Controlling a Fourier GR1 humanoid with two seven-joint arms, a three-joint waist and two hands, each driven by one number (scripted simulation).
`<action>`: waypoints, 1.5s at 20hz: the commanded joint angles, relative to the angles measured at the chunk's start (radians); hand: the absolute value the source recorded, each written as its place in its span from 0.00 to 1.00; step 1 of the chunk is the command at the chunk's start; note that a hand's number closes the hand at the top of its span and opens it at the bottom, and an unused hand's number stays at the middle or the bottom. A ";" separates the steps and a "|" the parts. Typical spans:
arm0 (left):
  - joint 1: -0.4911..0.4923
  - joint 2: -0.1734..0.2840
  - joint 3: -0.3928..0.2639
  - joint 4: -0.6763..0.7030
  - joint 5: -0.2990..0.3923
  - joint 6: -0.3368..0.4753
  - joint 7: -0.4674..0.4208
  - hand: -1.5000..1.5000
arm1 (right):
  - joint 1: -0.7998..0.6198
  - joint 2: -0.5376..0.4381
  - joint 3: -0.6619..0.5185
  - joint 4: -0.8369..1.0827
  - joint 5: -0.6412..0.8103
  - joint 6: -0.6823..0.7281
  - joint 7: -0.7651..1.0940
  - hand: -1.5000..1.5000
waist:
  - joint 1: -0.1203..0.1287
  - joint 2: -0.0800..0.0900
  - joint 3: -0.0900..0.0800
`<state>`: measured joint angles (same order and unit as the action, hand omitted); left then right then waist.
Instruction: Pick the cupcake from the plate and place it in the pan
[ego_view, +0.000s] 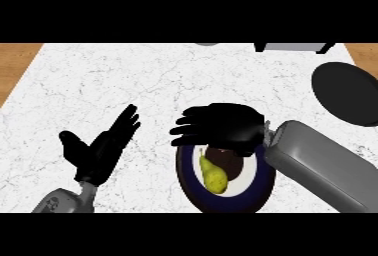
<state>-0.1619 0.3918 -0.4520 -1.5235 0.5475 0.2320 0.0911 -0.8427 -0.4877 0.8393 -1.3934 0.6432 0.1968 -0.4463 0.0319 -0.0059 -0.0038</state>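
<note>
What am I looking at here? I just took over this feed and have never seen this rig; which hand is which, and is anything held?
This is one view from the robot's head, looking steeply down at a white marbled counter. The left hand rests open at the left. The right hand hovers curled over a dark plate, hiding whatever is beneath, so I cannot tell if the cupcake is gripped. A yellow pear lies on the plate. The black pan sits at the far right.
</note>
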 joint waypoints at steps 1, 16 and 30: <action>0.012 0.012 0.027 0.012 0.011 -0.007 -0.006 0.50 | -0.069 -0.023 0.147 -0.040 0.243 0.048 0.167 0.00 | -0.029 -0.013 -0.001; 0.031 -0.005 0.064 0.013 -0.009 -0.051 0.007 0.50 | 0.075 0.224 0.382 -0.120 0.569 0.575 0.661 0.00 | -0.031 0.004 0.004; 0.080 -0.024 0.131 -0.017 -0.048 -0.130 0.027 0.50 | 0.129 0.110 0.304 -0.066 0.831 0.362 0.579 0.00 | -0.028 0.005 0.004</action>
<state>-0.1090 0.3487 -0.3437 -1.5220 0.4928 0.1480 0.1140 -0.7017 -0.3371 1.1818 -1.4497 1.4181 0.5828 0.1536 0.0036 -0.0008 0.0000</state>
